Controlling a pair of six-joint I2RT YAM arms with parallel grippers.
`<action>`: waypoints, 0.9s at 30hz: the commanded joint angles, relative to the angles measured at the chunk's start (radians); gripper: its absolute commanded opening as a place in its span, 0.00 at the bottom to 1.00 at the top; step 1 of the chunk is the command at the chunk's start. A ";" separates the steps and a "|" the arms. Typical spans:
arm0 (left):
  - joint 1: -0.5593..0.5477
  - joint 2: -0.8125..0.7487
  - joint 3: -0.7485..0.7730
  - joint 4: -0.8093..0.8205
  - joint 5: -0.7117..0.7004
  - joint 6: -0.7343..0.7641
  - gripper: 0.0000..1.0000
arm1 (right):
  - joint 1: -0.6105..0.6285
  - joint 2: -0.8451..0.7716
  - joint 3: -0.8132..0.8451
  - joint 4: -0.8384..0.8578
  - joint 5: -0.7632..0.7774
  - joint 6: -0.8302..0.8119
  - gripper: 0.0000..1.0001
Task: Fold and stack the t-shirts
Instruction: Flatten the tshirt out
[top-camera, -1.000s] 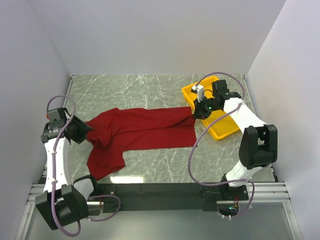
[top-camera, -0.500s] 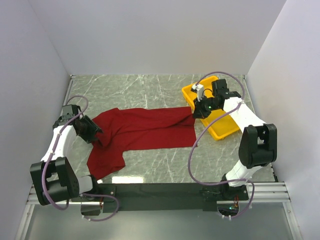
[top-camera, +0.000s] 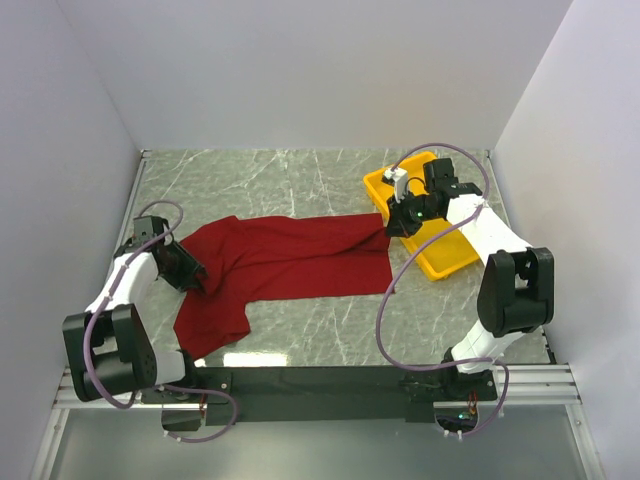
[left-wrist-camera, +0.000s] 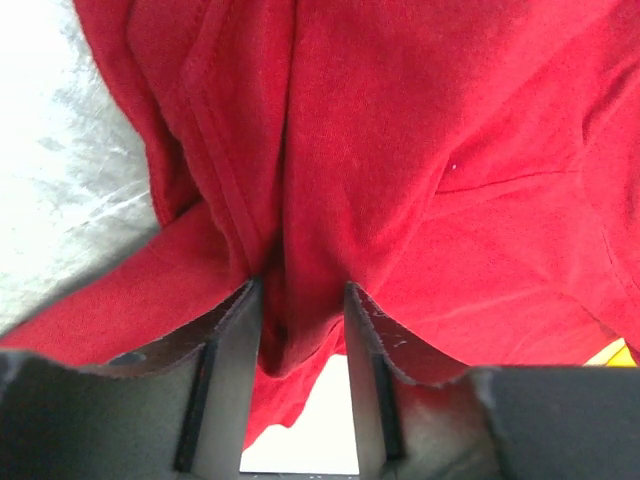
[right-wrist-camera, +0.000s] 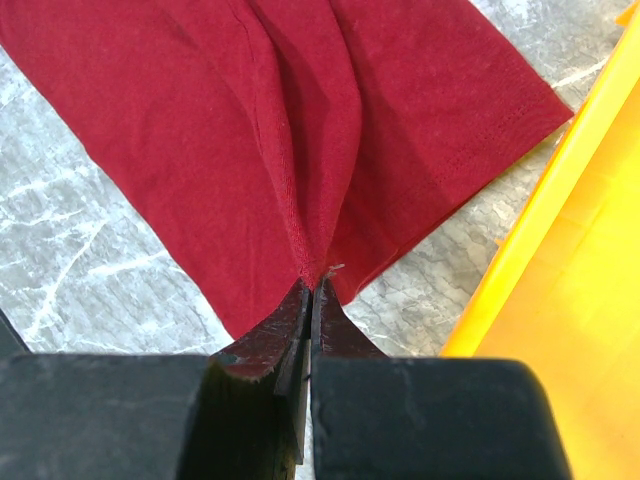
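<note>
One dark red t-shirt (top-camera: 290, 262) lies stretched across the marble table, its left part drooping toward the front edge. My left gripper (top-camera: 192, 275) sits at the shirt's left edge. In the left wrist view its jaws stand apart (left-wrist-camera: 300, 290) with a fold of the red cloth (left-wrist-camera: 420, 150) bunched between them, and bright table shows through the gap lower down. My right gripper (top-camera: 392, 228) is shut on the shirt's right edge beside the tray. The right wrist view shows its fingertips (right-wrist-camera: 312, 283) pinching the cloth (right-wrist-camera: 250, 130) into a ridge.
A yellow plastic tray (top-camera: 445, 262) lies at the back right of the table, under the right wrist, and its rim (right-wrist-camera: 570, 300) runs close to the held corner. White walls close in the table on three sides. The arm bases stand at the near edge.
The left arm has lowered at the shirt's left edge, and its jaws have narrowed around a fold. The right arm and the shirt's right edge have stayed put.
</note>
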 joint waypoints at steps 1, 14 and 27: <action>-0.007 0.015 -0.003 0.077 0.018 -0.028 0.39 | 0.000 0.002 0.032 0.012 -0.013 0.000 0.00; 0.017 -0.031 0.208 0.028 -0.014 0.041 0.01 | 0.000 0.005 0.084 0.009 0.024 0.001 0.00; 0.161 0.006 0.692 0.420 -0.018 0.115 0.01 | -0.020 0.141 0.718 0.072 0.048 0.157 0.00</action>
